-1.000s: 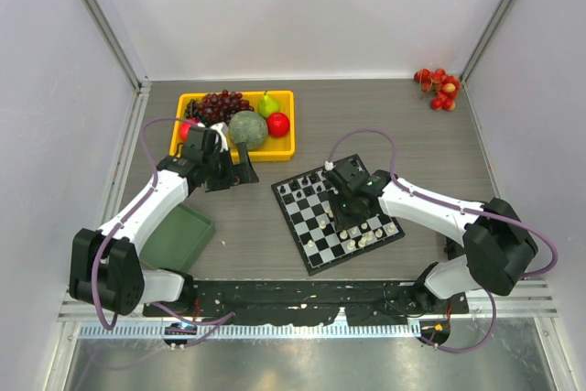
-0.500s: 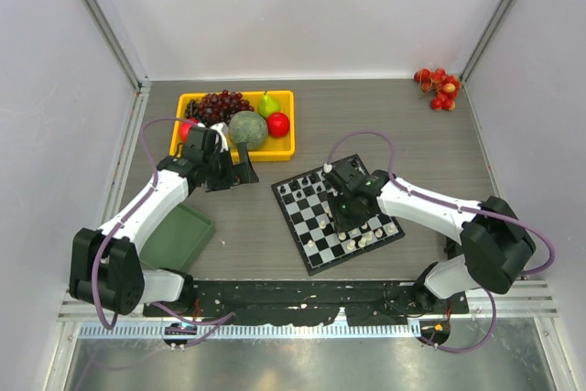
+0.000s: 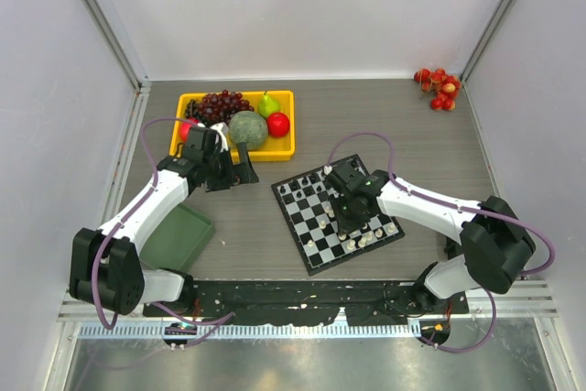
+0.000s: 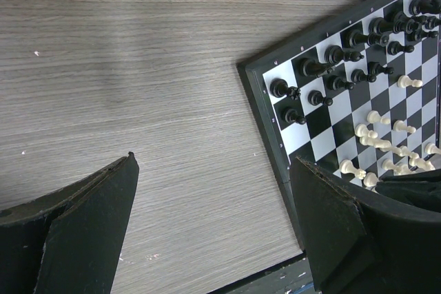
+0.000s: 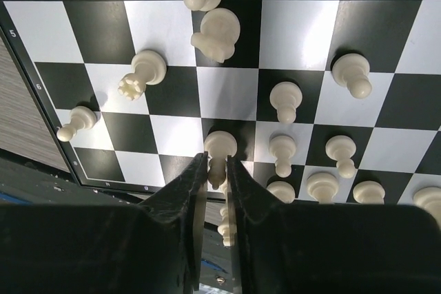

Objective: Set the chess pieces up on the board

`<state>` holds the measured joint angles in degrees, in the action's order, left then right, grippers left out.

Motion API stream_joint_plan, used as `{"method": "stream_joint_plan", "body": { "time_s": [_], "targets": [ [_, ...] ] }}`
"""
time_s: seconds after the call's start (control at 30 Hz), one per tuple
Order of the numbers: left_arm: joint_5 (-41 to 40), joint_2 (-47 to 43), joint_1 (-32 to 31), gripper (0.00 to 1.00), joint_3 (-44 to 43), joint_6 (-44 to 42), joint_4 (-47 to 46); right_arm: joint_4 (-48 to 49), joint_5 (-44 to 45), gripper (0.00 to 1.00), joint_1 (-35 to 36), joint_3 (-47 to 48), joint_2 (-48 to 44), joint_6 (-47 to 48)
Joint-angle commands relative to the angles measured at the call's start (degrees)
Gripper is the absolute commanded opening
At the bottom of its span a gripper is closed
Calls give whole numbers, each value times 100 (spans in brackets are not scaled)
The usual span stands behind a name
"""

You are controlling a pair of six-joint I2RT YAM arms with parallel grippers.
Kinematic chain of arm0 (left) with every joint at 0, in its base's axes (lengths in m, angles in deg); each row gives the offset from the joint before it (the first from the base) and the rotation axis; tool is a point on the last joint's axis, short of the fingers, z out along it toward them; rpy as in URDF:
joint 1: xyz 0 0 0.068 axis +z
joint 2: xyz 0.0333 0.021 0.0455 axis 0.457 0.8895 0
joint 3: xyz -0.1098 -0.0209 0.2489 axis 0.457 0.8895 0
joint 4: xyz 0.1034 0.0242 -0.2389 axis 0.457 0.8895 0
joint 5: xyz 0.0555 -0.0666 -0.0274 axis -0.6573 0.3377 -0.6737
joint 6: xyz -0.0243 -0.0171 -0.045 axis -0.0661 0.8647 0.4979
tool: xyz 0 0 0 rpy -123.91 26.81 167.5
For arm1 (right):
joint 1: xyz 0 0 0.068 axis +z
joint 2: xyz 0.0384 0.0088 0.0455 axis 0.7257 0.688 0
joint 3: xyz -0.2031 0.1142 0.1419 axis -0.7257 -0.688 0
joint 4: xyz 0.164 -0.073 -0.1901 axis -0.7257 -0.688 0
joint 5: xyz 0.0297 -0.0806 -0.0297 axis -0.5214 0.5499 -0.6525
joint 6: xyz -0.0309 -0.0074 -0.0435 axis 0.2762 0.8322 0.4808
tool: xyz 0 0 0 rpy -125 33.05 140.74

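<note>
Right gripper (image 5: pixel 217 173) apparently pinching white piece (image 5: pixel 219 148).

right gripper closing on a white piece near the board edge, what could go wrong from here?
1. The right gripper pinches a tall white piece between narrow fingers; an off-centre grip could let it twist or slip.
2. White neighbours stand close, so the fingers could topple them on lifting.
3. The piece sits near the board edge; if dropped, it may roll onto the table.
</note>
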<state>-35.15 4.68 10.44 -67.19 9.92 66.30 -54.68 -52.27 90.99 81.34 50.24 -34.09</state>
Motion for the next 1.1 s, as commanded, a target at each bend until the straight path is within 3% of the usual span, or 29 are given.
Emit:
{"method": "stream_joint_plan", "body": {
  "time_s": [0.0,0.1,0.4,1.07],
  "targets": [
    [60,-3,-12,99,-90,-3,-225,-38,-19,17,27,94,-155,39],
    [52,6,-12,99,-91,-3,-208,-12,-194,12,36,68,-304,65],
    [78,-3,-12,99,-64,32,-252,-267,-556,12,176,-90,-726,232],
    [52,-73,-12,99,59,50,-278,-214,-477,13,554,-170,-269,250]
  ]
}}
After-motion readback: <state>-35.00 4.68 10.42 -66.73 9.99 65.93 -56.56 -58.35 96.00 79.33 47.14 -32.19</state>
